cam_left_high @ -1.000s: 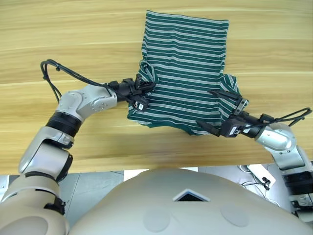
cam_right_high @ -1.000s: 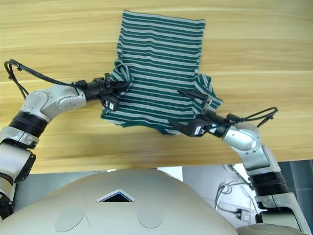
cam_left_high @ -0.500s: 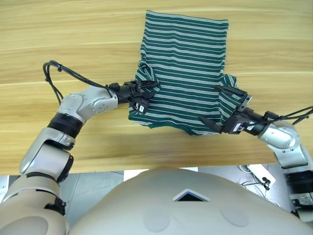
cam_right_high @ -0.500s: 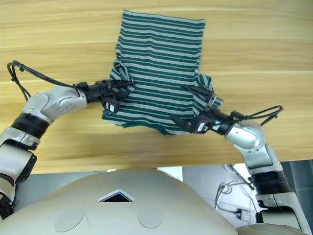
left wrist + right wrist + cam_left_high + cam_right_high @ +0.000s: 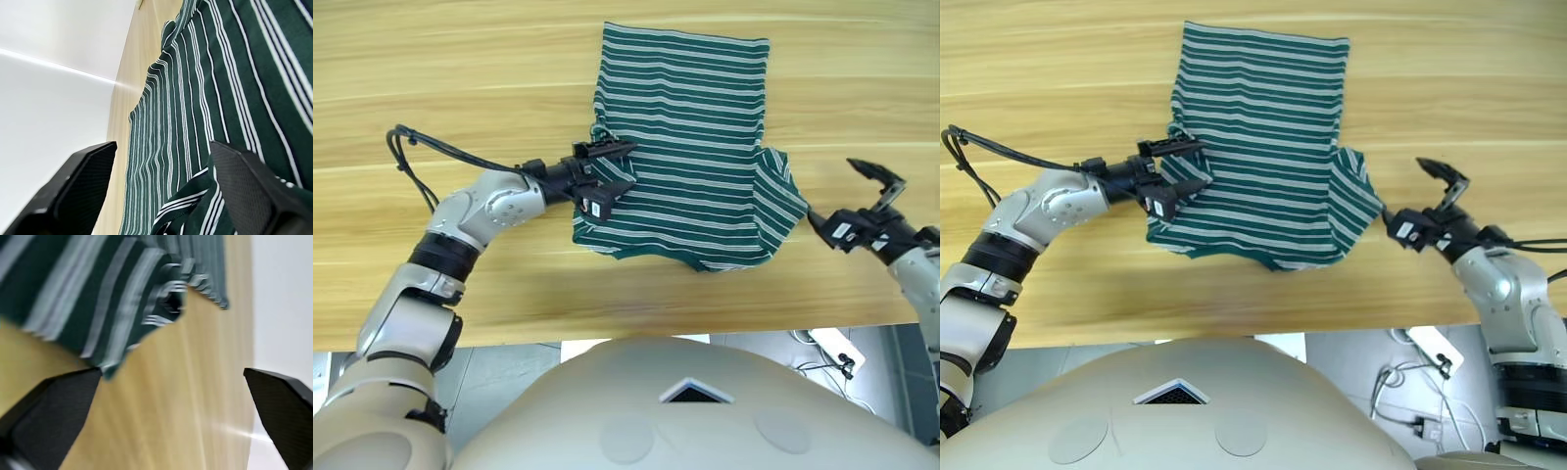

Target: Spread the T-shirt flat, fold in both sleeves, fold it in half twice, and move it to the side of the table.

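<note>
on the light wooden table [image 5: 460, 78], toward 12 o'clock in the head views, the dark green t-shirt with white stripes [image 5: 680, 147] lies mostly flat, hem at 12 o'clock, collar end at 6 o'clock. one sleeve sits bunched at its 9 o'clock edge, the other lies spread outward at 3 o'clock. left gripper [image 5: 628, 166] is over the shirt's 9 o'clock edge by the bunched sleeve, fingers spread, gripping nothing. right gripper [image 5: 830, 190] is at 3 o'clock, just off the shirt over bare wood, fingers wide apart, empty.
</note>
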